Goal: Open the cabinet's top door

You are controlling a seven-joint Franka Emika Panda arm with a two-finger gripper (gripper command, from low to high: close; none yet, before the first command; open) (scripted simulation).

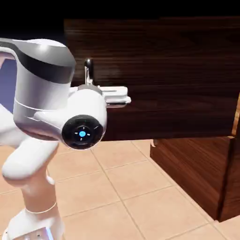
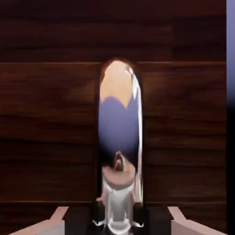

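- The gripper's jaws are clenched on the handle, which stands between the fingertips.
- The handle is upright on the dark wood-grain door, reflecting in its shiny face.
- In the exterior view, the door stands swung out behind the arm, reaching left past the cabinet's lower part.
- Tan tiles lie below.
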